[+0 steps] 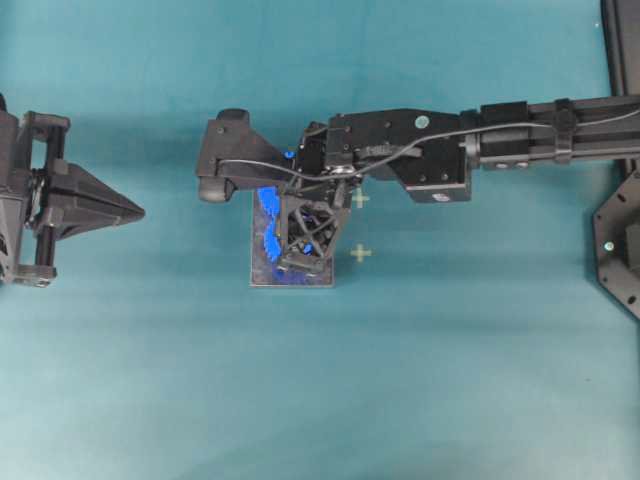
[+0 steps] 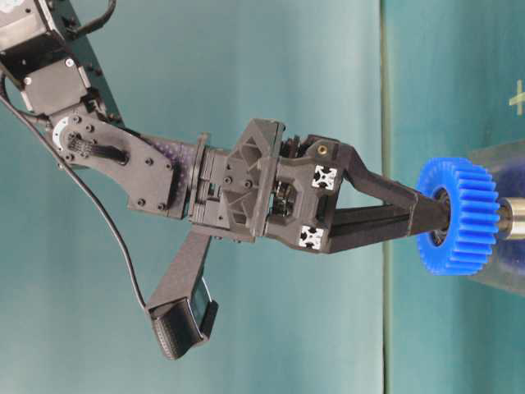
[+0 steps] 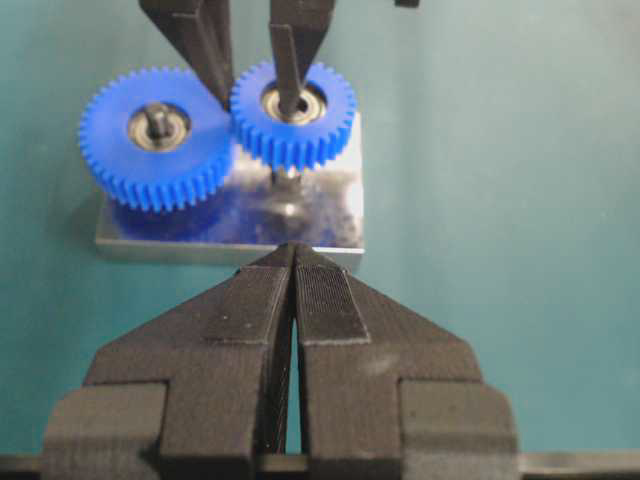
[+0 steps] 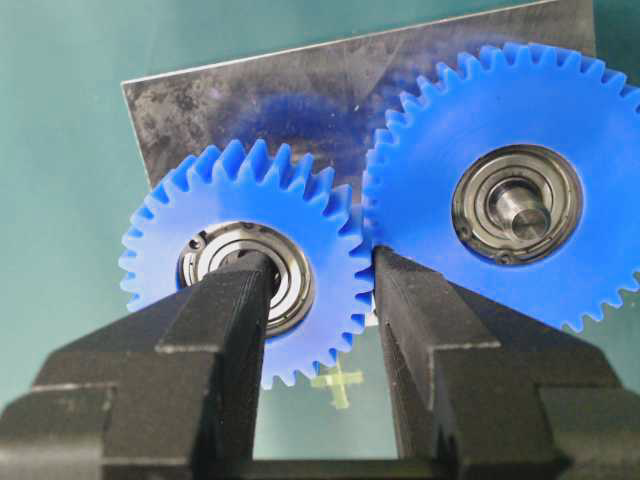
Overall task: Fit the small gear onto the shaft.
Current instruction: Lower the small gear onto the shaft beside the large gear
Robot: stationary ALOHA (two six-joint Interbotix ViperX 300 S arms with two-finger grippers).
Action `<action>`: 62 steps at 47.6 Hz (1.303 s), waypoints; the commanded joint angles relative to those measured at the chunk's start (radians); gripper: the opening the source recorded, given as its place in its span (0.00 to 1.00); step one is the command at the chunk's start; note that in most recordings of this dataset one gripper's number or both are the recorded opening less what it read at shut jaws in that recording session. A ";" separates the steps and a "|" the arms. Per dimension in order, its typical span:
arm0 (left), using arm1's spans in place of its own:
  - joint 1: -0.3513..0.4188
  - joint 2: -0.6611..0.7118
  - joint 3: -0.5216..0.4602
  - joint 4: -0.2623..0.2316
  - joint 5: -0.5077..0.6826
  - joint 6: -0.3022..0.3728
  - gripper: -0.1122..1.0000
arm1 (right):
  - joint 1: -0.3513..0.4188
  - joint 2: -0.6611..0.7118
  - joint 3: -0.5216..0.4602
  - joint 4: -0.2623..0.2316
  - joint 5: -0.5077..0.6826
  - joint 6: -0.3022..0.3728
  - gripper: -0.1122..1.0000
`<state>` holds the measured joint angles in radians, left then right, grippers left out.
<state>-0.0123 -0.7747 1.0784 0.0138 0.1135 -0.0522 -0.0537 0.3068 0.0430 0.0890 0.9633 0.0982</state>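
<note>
One small gear (image 4: pixel 245 280), in right end effector (image 4: pixel 320 300)

A uniform teal tabletop (image 1: pixel 150 380) is filling every view, carrying two pale cross marks (image 1: pixel 360 253); even light is casting soft shadows, and a dark frame (image 1: pixel 620 50) is edging one corner.

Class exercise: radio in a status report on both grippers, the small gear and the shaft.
Right gripper shut on small gear, one finger in its hub. Left gripper shut, empty. Gear above plate, shaft below. Large gear alongside.
</note>
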 commanded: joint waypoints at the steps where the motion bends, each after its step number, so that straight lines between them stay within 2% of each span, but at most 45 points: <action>1: 0.002 0.000 -0.021 0.003 -0.009 -0.002 0.10 | 0.005 -0.014 -0.021 0.003 -0.005 -0.003 0.41; 25: 0.002 0.000 -0.018 0.003 -0.011 -0.002 0.10 | -0.003 -0.006 -0.029 0.003 0.002 0.000 0.42; 27: 0.000 0.000 -0.018 0.003 -0.012 -0.003 0.10 | -0.005 -0.005 -0.029 0.003 0.002 0.005 0.44; 33: 0.002 0.000 -0.018 0.003 -0.014 -0.003 0.10 | -0.005 0.002 -0.029 0.003 0.009 0.008 0.59; 44: 0.000 0.000 -0.021 0.003 -0.014 -0.005 0.10 | 0.002 -0.018 -0.057 -0.003 0.006 0.002 0.59; 50: 0.002 0.000 -0.020 0.003 -0.015 -0.014 0.10 | 0.003 -0.009 -0.095 -0.003 0.014 -0.008 0.49; 59: 0.000 0.000 -0.020 0.003 -0.026 -0.031 0.10 | 0.005 0.017 -0.118 -0.002 0.040 -0.031 0.20; 62: 0.000 0.000 -0.026 0.003 -0.034 -0.031 0.10 | 0.005 0.026 -0.117 -0.003 0.046 -0.035 0.14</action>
<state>-0.0123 -0.7762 1.0784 0.0138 0.0966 -0.0813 -0.0522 0.3436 -0.0522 0.0844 1.0032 0.0767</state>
